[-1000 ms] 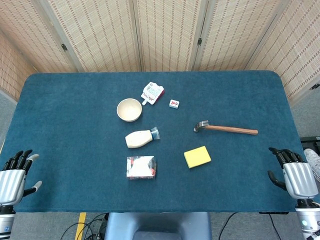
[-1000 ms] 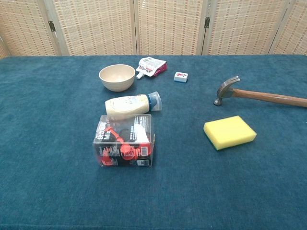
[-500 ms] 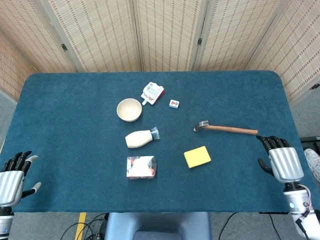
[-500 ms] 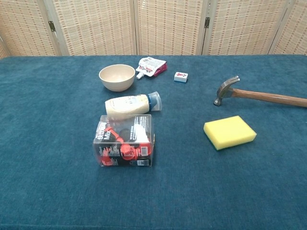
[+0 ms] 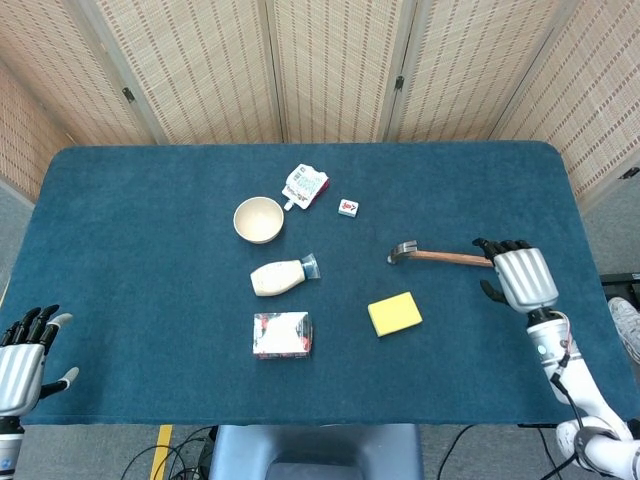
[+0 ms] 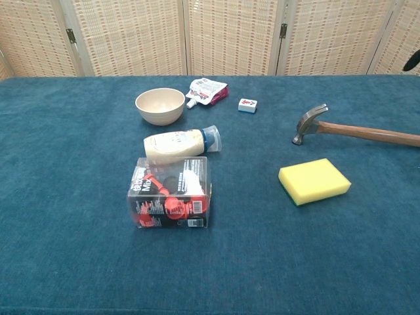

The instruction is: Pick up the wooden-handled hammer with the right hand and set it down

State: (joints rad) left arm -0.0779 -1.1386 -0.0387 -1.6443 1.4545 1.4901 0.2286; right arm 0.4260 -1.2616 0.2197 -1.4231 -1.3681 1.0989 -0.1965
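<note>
My right hand (image 5: 522, 277) sits over the free end of the hammer's (image 5: 448, 257) wooden handle, near the right edge of the tabletop (image 5: 150, 200). Its back faces the head camera and its dark fingers (image 5: 497, 245) reach past the handle, so I cannot tell whether they are closed on the wood or only above it. The hammer lies flat on the blue cloth, metal head toward the middle of the table, handle running out toward the right edge. In the chest view the hammer (image 6: 354, 130) rests on the cloth and only a dark fingertip shows at the upper right corner.

My left hand (image 5: 22, 355) hangs off the front left corner, fingers apart, holding nothing.

A yellow sponge (image 5: 394, 313) lies just in front of the hammer head. Toward the middle are a bottle (image 5: 282, 277) on its side, a clear box (image 5: 282, 334) nearer the front edge, a bowl (image 5: 258, 219), a pouch (image 5: 306, 185) and a small tile (image 5: 348, 208).
</note>
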